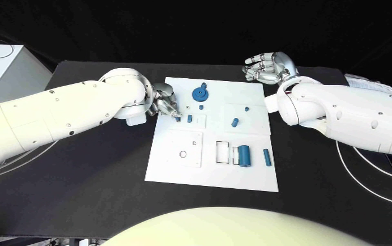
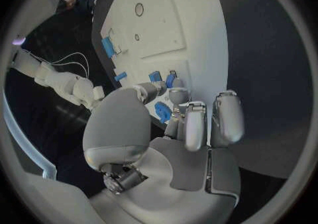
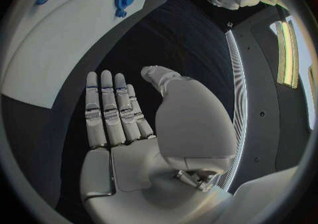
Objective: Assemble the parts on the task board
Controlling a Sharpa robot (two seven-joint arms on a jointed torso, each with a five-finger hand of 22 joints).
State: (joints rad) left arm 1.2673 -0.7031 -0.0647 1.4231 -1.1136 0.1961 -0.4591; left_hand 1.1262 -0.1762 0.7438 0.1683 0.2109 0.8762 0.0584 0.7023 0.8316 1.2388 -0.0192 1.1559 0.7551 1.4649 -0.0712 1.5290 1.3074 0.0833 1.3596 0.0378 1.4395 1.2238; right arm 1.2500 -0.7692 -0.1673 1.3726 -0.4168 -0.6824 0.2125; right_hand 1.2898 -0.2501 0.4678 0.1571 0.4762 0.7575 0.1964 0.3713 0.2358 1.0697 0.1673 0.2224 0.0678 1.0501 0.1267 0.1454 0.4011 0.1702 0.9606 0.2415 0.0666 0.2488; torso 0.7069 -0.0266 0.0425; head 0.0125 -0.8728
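**Left hand at the board's edge, right hand held clear**

The white task board (image 1: 214, 161) lies in the middle of the black worktop (image 1: 90, 189). The left hand (image 1: 162, 102) rests at the board's left edge, its fingers (image 2: 196, 124) curled together close to 2 small blue pegs (image 1: 184, 118); whether they pinch one, I cannot tell. A blue gear (image 1: 200, 93) sits near the board's far edge, another small peg (image 1: 234, 122) further right, and a blue cylinder (image 1: 243, 155) with a slim pin (image 1: 267, 157) beside it nearer the robot. The right hand (image 1: 268, 67) hovers off the far right corner, fingers (image 3: 109, 110) straight, side by side, holding nothing.
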